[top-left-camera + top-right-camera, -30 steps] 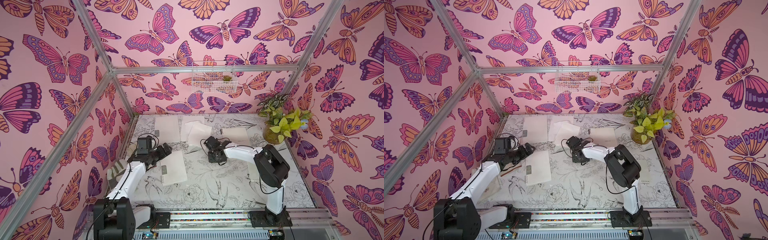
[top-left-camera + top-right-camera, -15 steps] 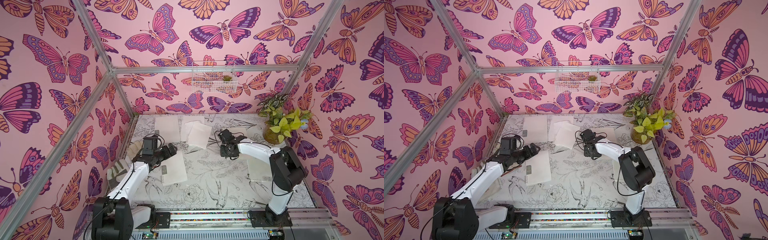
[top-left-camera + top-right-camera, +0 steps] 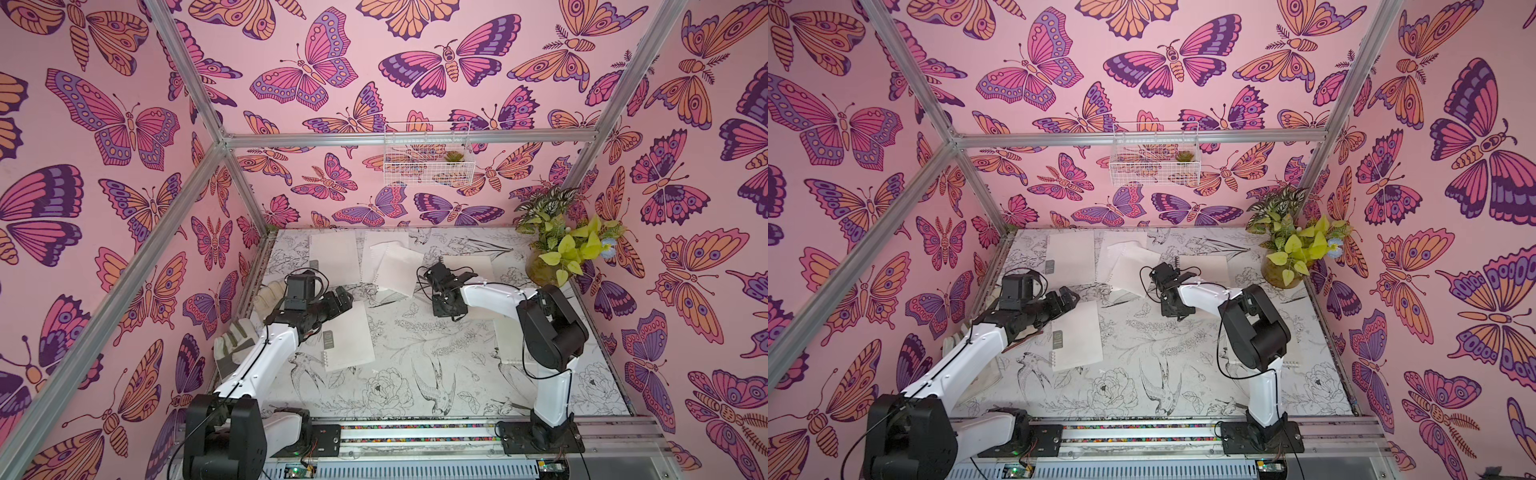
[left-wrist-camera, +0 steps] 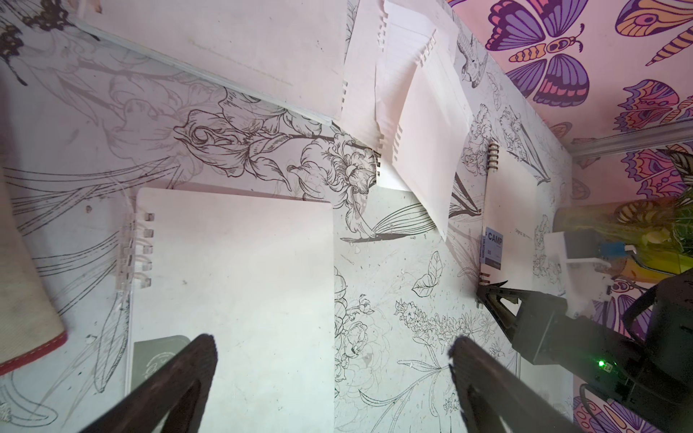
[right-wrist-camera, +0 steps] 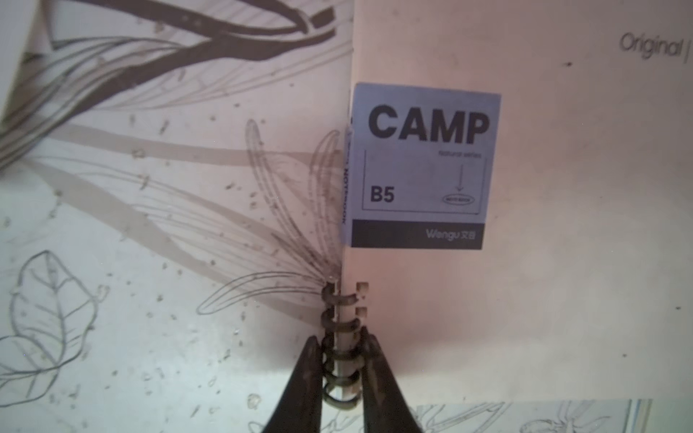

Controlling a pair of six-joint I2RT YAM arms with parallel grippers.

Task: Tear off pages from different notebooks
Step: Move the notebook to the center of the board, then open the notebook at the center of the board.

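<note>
The large notebook (image 5: 562,225) with the blue CAMP label (image 5: 423,165) lies at the back right, also in both top views (image 3: 473,264) (image 3: 1208,266). My right gripper (image 5: 342,360) (image 3: 463,276) is shut on its black spiral (image 5: 339,326) at one end of the binding. My left gripper (image 4: 332,343) (image 3: 345,301) hangs open over the edge of a white-ringed notebook (image 4: 232,285) (image 3: 347,336), nothing between its fingers. Another notebook (image 3: 334,253) lies at the back left. Loose pages (image 3: 392,266) (image 4: 427,123) with punched edges overlap between the back notebooks.
A white work glove (image 3: 235,343) lies along the left wall. A potted plant (image 3: 557,257) stands in the back right corner. A wire basket (image 3: 428,160) hangs on the back wall. A further white notebook (image 3: 505,338) shows under my right arm.
My right gripper has travelled from the mat's middle to the CAMP notebook, opened briefly, then closed on the spiral. The left arm has edged slightly to the right.
</note>
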